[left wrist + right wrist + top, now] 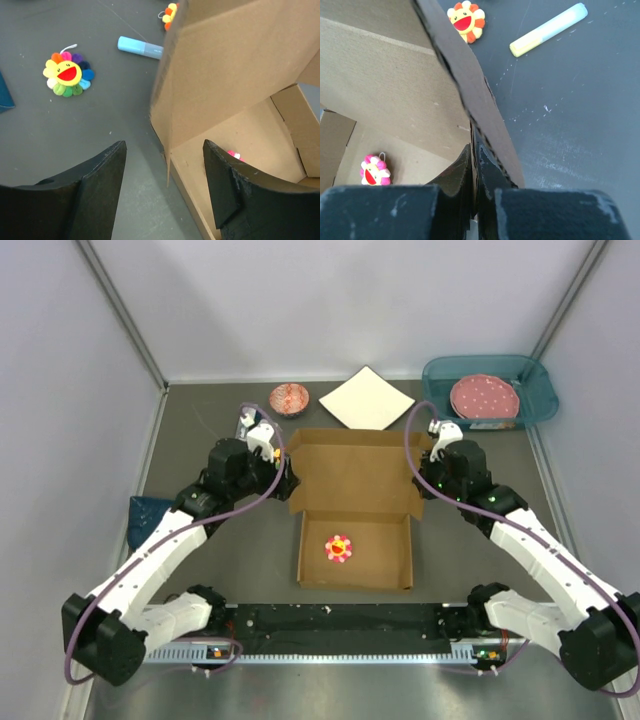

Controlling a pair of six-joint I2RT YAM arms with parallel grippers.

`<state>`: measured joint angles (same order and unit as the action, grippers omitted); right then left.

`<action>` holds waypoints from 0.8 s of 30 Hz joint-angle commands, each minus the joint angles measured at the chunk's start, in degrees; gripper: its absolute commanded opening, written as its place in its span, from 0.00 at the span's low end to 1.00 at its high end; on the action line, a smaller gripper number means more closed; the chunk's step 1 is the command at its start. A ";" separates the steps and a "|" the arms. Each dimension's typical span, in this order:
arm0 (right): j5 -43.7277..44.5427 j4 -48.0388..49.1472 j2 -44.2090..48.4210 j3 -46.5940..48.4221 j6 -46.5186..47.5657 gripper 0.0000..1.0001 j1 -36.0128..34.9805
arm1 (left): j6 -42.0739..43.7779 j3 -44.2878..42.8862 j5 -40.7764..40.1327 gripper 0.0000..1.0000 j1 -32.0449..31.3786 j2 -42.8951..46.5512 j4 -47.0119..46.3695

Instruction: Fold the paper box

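With right gripper (474, 150), pinches the right edge of the paper box (355, 510) lid, jaws clenched on the cardboard. With left gripper (164, 145), straddles the lid's left edge, fingers (100, 175) spread, released. Lies between both grippers, lid raised.

We see paper box (355, 480): plain brown cardboard, die-cut, on dark table (250, 560), middle of it. Near half stands as shallow open tray, side walls up. Far half, lid panel with side flaps, rises tilted from tray's back edge, unclosed. We note corner tab folded inward.
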<state>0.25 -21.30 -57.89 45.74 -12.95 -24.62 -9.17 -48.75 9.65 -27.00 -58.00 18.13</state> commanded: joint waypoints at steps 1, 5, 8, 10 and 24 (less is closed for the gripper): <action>0.01 3.11 2.17 0.14 1.17 0.00 -0.43 | -0.06 -5.21 4.84 0.67 1.95 -3.34 -0.90; 0.01 3.11 1.81 0.14 1.26 0.00 -0.87 | 0.47 -7.32 6.34 0.62 2.22 -6.25 -0.29; 0.01 3.11 1.73 0.14 1.35 0.00 -1.31 | 0.55 -8.02 7.22 0.57 2.22 -7.39 -0.20; 0.01 3.11 1.46 0.23 1.26 0.00 -1.48 | 0.64 -8.29 7.58 0.54 2.22 -7.83 -0.20; 0.80 2.93 1.73 0.14 1.08 0.00 -2.45 | 1.26 -6.45 9.95 0.20 2.13 -8.62 -2.13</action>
<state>0.62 -20.95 -57.32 45.74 -12.38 -26.04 -8.56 -54.61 18.44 -24.99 -67.13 18.48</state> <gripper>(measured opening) 0.009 0.245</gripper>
